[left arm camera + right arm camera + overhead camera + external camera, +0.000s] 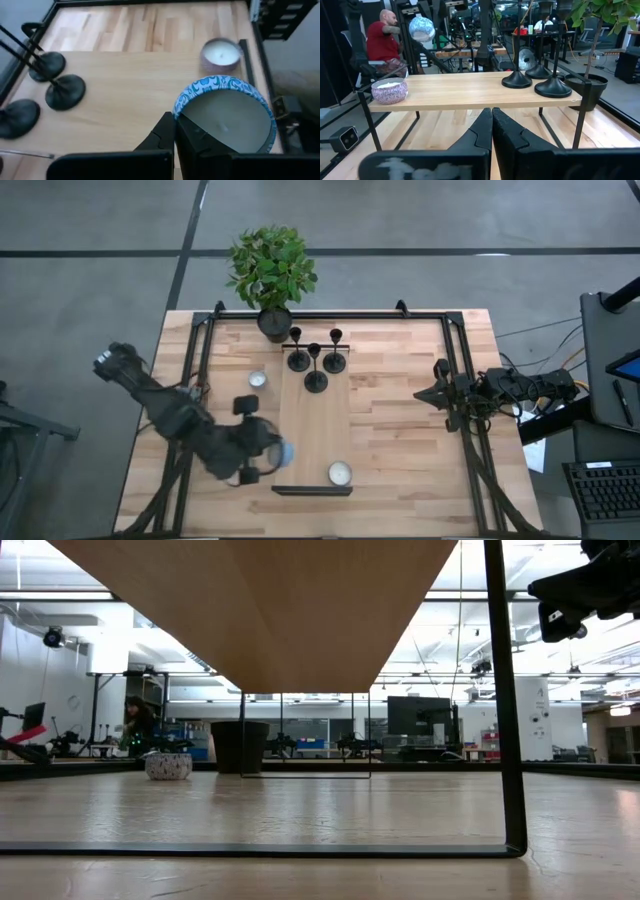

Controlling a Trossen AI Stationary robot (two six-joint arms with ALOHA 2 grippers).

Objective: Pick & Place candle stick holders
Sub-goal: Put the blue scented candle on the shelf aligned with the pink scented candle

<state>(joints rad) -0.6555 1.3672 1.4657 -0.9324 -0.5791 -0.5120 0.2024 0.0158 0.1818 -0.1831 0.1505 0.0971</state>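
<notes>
Already, the three candle stick holders [316,361] are standing upright in a tight cluster at the far end of a raised wooden shelf [315,435] on the desk [400,420], just in front of a potted plant [272,275]. None is being held. A white tealight [340,473] is sitting at the shelf's near end, and another [257,380] is lying on the desk beside the shelf.

Oddly, the left gripper [262,457] is gripping a blue-patterned candle tin [225,112] by its rim instead, fingers pinched narrow on it, at the shelf's near left corner, well apart from the holders. To do the picking well, it seems wise to put the tin down first, then come at one holder's thin stem from above, choosing the nearest so the neighbours are not being knocked.

Meanwhile the left arm is stretching diagonally in from the desk's left edge. The right gripper [425,394] is waiting at the right edge, fingers pressed together on nothing, pointing toward the shelf.
</notes>
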